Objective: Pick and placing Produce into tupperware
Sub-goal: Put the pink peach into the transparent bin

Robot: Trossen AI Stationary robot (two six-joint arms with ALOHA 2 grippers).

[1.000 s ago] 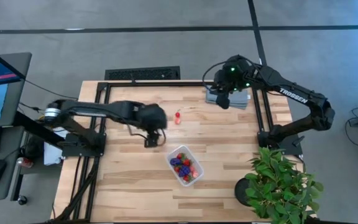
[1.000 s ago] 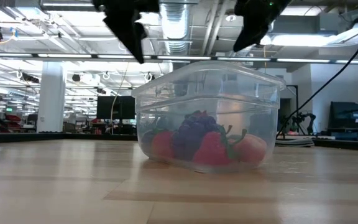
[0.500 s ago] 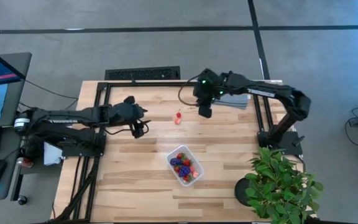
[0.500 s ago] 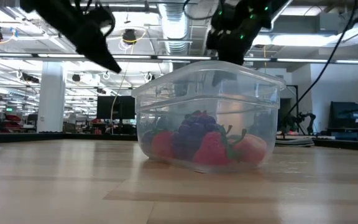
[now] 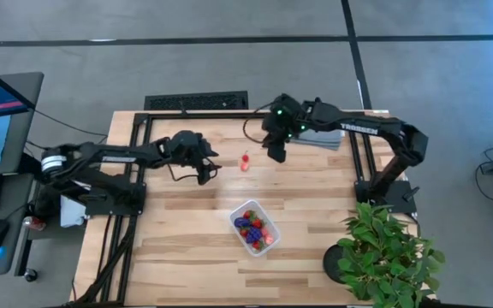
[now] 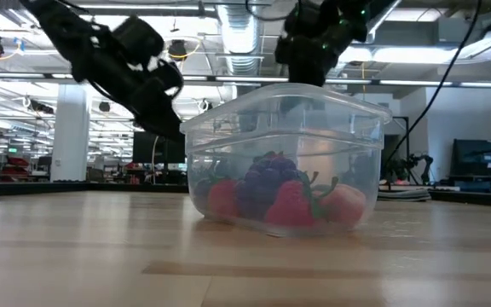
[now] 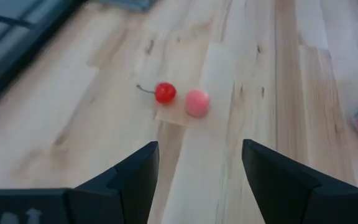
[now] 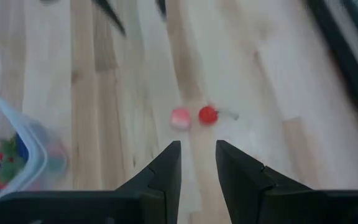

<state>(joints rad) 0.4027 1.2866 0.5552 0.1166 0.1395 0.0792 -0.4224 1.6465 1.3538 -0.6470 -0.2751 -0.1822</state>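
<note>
Trossen-branded arms flank two loose fruit pieces (image 5: 246, 161).
Left gripper (image 5: 210, 171) spread; right gripper (image 5: 275, 154) pressed together, empty; tupperware (image 5: 255, 227) nearby.

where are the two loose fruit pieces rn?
In the high view the red cherry and pink piece sit side by side on the table's far half, between the left gripper and right gripper, outside the tupperware.
</note>
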